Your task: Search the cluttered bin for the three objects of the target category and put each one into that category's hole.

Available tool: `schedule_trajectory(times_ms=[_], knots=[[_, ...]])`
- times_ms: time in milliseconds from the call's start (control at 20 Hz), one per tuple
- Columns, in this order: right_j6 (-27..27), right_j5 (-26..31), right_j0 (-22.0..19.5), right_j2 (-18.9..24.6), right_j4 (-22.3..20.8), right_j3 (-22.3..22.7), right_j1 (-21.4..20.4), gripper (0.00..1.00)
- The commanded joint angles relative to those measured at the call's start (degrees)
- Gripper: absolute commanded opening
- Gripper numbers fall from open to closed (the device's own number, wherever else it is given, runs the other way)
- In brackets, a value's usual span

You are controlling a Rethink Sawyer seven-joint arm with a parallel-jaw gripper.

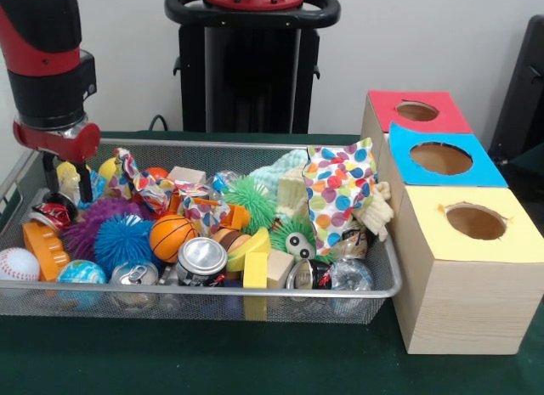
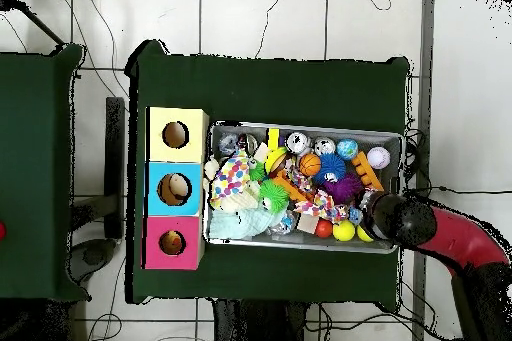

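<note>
Gripper [image 1: 70, 176] low over bin's [image 1: 255, 145] left end, open. Basketball [image 1: 171, 237] right of it, nearer front; baseball [image 1: 17, 263] at front-left corner. Three holed boxes [image 1: 470, 268] beside bin, touching each other.

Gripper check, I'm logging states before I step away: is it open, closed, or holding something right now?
Gripper: open. It is low at the end of the mesh bin, among the toys, and neither view shows anything in it.
</note>
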Motion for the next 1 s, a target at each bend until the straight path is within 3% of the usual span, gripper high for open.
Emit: schedule_trajectory(times_ms=[50, 650, 850, 900, 1000], knots=[[-3.8, 0.4, 0.9, 2.1, -3.6, 1.5, 5.7, 1.0], [-3.2, 0.0, 1.3, 2.3, -3.2, 1.1, 6.1, 1.0], [-3.1, 2.7, 2.7, 2.0, -2.4, 0.9, 3.7, 1.0], [-2.9, 2.2, 2.9, 1.8, -2.5, 1.0, 3.6, 0.0], [-2.7, 1.4, 2.5, 2.1, -2.5, 1.4, 3.7, 0.0]])
